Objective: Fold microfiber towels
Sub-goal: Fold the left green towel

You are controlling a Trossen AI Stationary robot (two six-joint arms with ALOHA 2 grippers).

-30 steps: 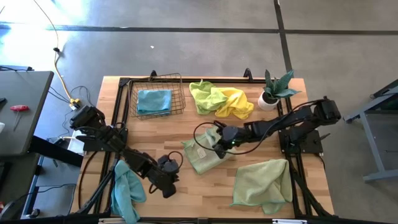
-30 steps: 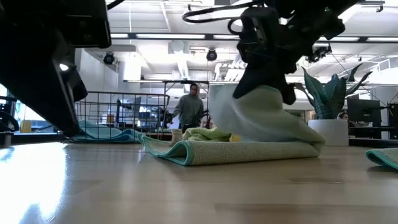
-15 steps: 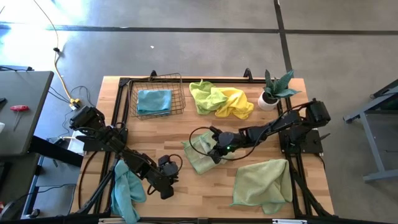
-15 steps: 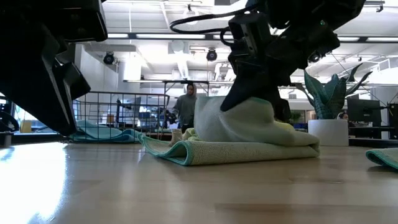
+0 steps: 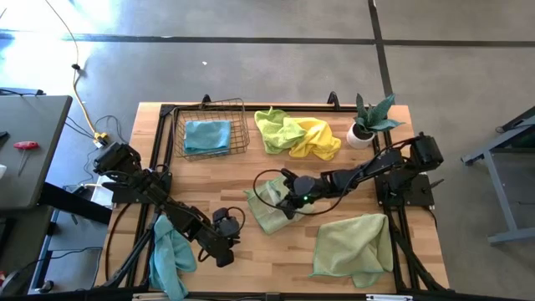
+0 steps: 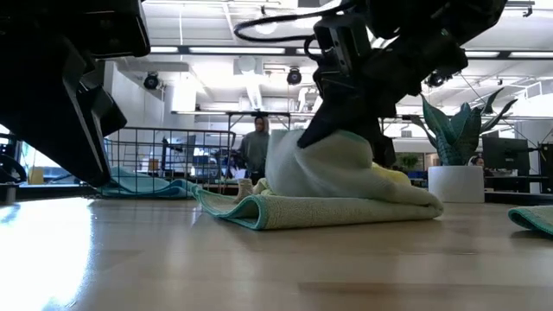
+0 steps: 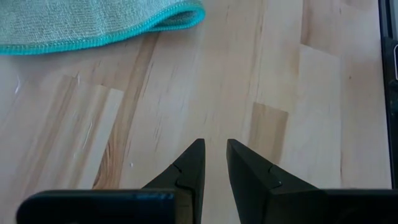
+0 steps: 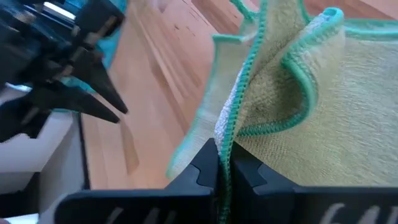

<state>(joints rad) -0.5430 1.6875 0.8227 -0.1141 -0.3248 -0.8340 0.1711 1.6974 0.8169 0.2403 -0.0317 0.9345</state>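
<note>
High view, table: a pale wooden table (image 5: 251,259) with a black frame along its edges carries the cloths, a basket and a plant.
Right gripper: the right gripper (image 5: 287,206) reaches in from the right arm to the middle of the table; its fingers (image 8: 202,171) are pressed together on the teal-stitched hem of the pale sage green microfiber towel (image 5: 269,207).
Sage towel: it lies at the table's centre with one part lifted and doubled over the rest; in the low view the raised fold (image 6: 333,164) stands up under the gripper above the flat layer on the wood.
Left gripper: the left gripper (image 5: 226,242) hovers low over bare wood near the front edge, left of centre; its fingers (image 7: 189,168) stand a narrow way apart with nothing between them.
Teal towel: a crumpled light teal microfiber towel (image 5: 170,255) lies at the front left, beside the left arm and partly over the table's edge.
Front right towel: a second pale green microfiber towel (image 5: 353,245) lies spread flat at the front right corner.
Back pile: a lime green microfiber towel (image 5: 277,130) and a bright yellow microfiber towel (image 5: 318,138) lie bunched together, touching, at the back centre.
Basket: a dark wire basket (image 5: 211,127) at the back left holds a folded light blue microfiber towel (image 5: 206,135).
Plant: a small green plant in a white pot (image 5: 365,125) stands at the back right.
Room: in the low view a person (image 6: 255,151) stands far behind the table.
</note>
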